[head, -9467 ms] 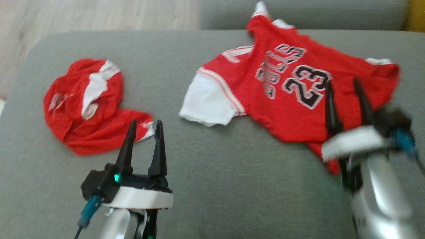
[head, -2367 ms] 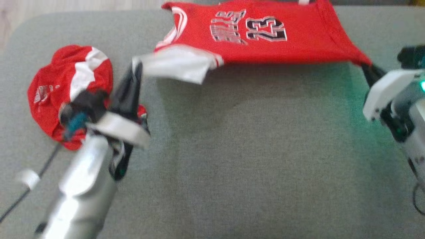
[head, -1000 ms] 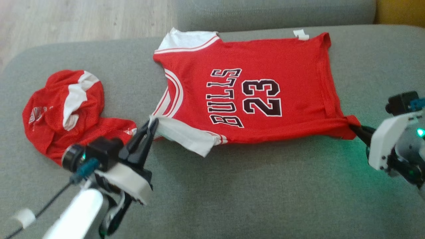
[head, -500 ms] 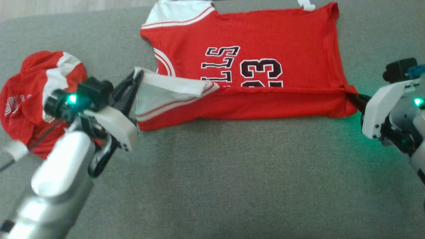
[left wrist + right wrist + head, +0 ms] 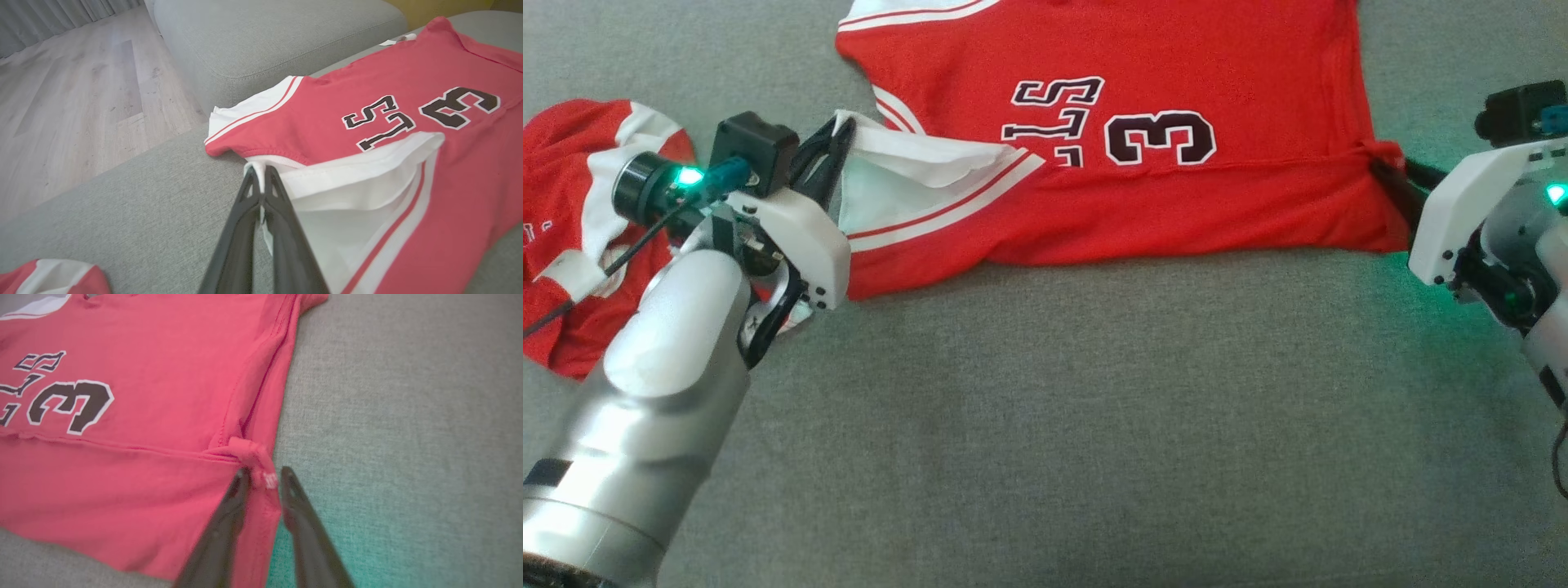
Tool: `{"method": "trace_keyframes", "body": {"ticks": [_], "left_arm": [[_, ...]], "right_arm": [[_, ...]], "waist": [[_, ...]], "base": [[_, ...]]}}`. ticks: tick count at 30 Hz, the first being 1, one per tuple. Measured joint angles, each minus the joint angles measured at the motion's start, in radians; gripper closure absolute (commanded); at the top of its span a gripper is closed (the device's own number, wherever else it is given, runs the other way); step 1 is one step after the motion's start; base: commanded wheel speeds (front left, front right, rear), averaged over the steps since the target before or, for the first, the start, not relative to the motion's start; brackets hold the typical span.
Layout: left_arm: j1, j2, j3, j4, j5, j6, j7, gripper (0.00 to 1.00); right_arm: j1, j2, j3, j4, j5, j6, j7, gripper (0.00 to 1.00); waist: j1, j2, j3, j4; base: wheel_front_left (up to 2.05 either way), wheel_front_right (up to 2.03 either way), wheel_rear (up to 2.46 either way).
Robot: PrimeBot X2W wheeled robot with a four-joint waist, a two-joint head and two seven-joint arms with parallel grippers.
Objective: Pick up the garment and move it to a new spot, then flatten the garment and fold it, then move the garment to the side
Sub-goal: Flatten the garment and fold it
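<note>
The garment point(image 5: 1160, 188) is a red jersey with white sleeves and dark lettering, spread across the grey sofa seat point(image 5: 1094, 408), its near edge folded back over its lower half. My left gripper point(image 5: 837, 135) is shut on the white sleeve point(image 5: 359, 192), pinching its edge between the fingertips point(image 5: 261, 171). At the right, my right gripper point(image 5: 1388, 167) sits at the jersey's hem corner point(image 5: 255, 455). Its fingers stand slightly parted point(image 5: 263, 473), with the bunched red corner loose between them.
A second crumpled red and white garment point(image 5: 572, 188) lies at the far left of the seat, behind my left arm. Beyond the seat stand another grey cushion block point(image 5: 265, 36) and a wooden floor point(image 5: 73, 102).
Both grippers have carried the jersey's near edge farther over its front, covering more of the lettering. The right gripper's fingers now straddle the hem corner. The camera has tilted, shifting the whole picture.
</note>
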State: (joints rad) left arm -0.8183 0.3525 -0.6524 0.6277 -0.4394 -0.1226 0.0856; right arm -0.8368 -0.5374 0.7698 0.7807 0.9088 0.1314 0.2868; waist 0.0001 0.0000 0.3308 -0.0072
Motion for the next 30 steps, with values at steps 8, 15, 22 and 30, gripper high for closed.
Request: {"method": "trace_keyframes", "body": {"ticks": [8,15,22,30], "left_arm": [[-0.016,-0.066,0.045,0.067,-0.008,0.072,-0.198,0.00],[0.022,-0.107,0.146,-0.006,-0.066,0.137,-0.330,0.00],[0.188,-0.127,0.225,-0.209,-0.060,0.184,-0.340,0.00],[0.437,-0.199,0.317,-0.409,-0.003,0.192,-0.343,0.00]], "right_arm": [[-0.036,0.010,-0.046,0.070,0.000,0.000,-0.200,0.00],[-0.035,0.031,-0.119,0.070,-0.008,0.000,-0.446,0.00],[-0.004,0.062,-0.193,0.009,-0.097,0.000,-0.535,0.00],[0.238,0.201,-0.571,-0.215,-0.360,0.000,-0.538,0.00]], "waist": [[-0.0002,0.0000,-0.031,0.014],[-0.0002,0.0000,-0.097,0.021],[-0.0003,0.0001,-0.153,0.013],[-0.0003,0.0001,-0.208,-0.006]], "base": [[0.00,0.00,0.00],[0.00,0.00,0.00],[0.00,0.00,0.00],[0.00,0.00,0.00]]}}
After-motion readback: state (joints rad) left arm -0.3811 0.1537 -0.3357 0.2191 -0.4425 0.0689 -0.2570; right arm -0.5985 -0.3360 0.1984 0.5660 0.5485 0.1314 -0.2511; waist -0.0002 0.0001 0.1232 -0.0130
